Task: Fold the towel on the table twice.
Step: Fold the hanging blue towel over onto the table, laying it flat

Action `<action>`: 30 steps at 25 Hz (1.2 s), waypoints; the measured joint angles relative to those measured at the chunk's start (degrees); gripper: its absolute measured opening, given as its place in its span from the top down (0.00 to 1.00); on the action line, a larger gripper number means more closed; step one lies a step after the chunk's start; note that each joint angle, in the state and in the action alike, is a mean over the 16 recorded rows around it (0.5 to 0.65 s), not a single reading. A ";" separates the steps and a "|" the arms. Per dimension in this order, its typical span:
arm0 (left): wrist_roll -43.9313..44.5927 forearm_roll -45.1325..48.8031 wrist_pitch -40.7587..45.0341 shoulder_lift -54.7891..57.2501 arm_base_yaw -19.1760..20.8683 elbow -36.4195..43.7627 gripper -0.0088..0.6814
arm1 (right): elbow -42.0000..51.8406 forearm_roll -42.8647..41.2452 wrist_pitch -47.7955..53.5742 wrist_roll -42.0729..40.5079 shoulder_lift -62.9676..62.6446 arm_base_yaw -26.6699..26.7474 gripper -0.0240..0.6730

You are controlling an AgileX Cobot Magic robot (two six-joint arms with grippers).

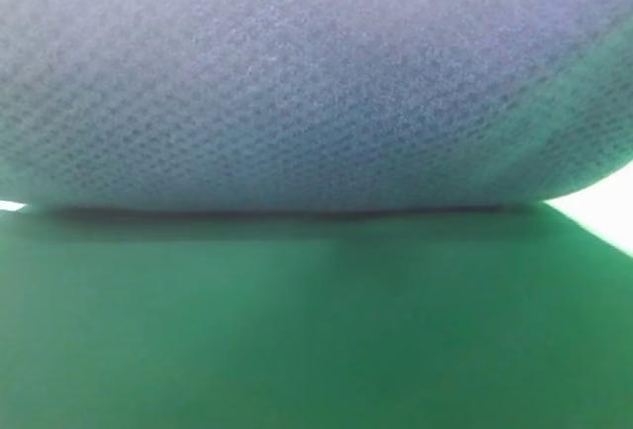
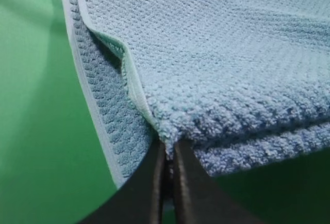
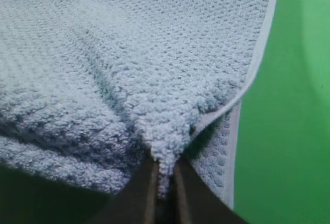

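Note:
The blue-grey waffle-weave towel [image 1: 297, 83] hangs close in front of the high camera and fills the upper half of that view; neither gripper shows there. In the left wrist view my left gripper [image 2: 169, 149] is shut on a folded corner of the towel [image 2: 221, 64], with two layers and the pale edge [image 2: 77, 74] hanging to its left. In the right wrist view my right gripper [image 3: 164, 167] is shut on the other folded corner of the towel [image 3: 129, 64], whose pale edge [image 3: 258, 64] runs down on the right. The green table [image 1: 297, 330] lies below.
Bright green table fabric shows at the left of the left wrist view [image 2: 36, 131] and at the right of the right wrist view [image 3: 289, 121]. A dark shadow lies under the lifted towel [image 1: 297, 219].

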 joint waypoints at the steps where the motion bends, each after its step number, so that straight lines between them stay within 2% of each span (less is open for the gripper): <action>1: 0.02 -0.14 -0.77 0.59 -0.01 0.18 0.99 | -0.10 -0.39 -0.22 0.22 0.47 -0.10 0.97; 8: 0.07 -0.74 -7.79 8.89 -0.09 -1.86 0.99 | -3.00 -3.08 -3.71 -0.02 7.47 -3.64 0.97; 19: 0.07 0.30 -17.46 28.68 -0.20 -11.83 0.99 | -12.90 -4.76 -10.42 -3.40 25.40 -11.80 0.97; 30: 0.11 1.50 -27.18 42.36 -0.20 -17.32 0.99 | -22.63 -6.07 -15.61 -5.30 40.47 -15.32 0.97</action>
